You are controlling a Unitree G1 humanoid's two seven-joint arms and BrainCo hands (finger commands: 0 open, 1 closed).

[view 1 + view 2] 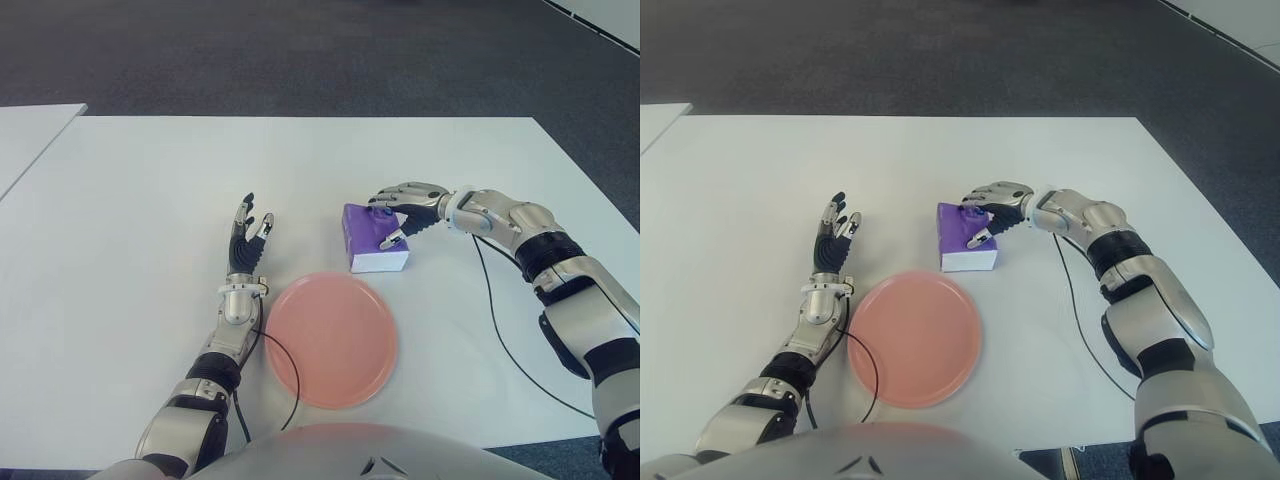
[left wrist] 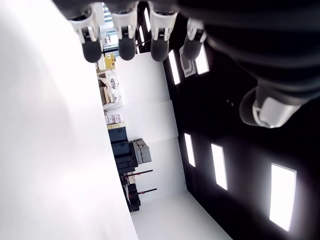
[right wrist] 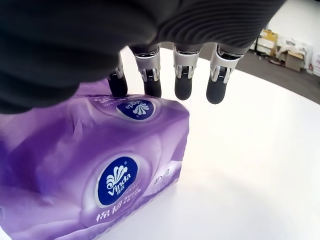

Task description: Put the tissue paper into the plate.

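Left robot hand (image 1: pixel 248 238) sits just left of the pink plate (image 1: pixel 333 340), fingers spread, holding nothing. Purple tissue pack (image 1: pixel 373 240) lies on the white tabletop (image 1: pixel 130 220) right under the right robot hand (image 1: pixel 403 211), whose fingers drape over it, two fingertips touching its top.

A white counter (image 1: pixel 150 200) spans the view. Dark grey carpet floor (image 1: pixel 300 50) lies beyond it. A second white counter edge (image 1: pixel 25 135) shows at far left.

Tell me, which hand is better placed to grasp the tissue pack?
The right hand: its fingers hang over the purple tissue pack. The left hand shows open, left of the pink plate.
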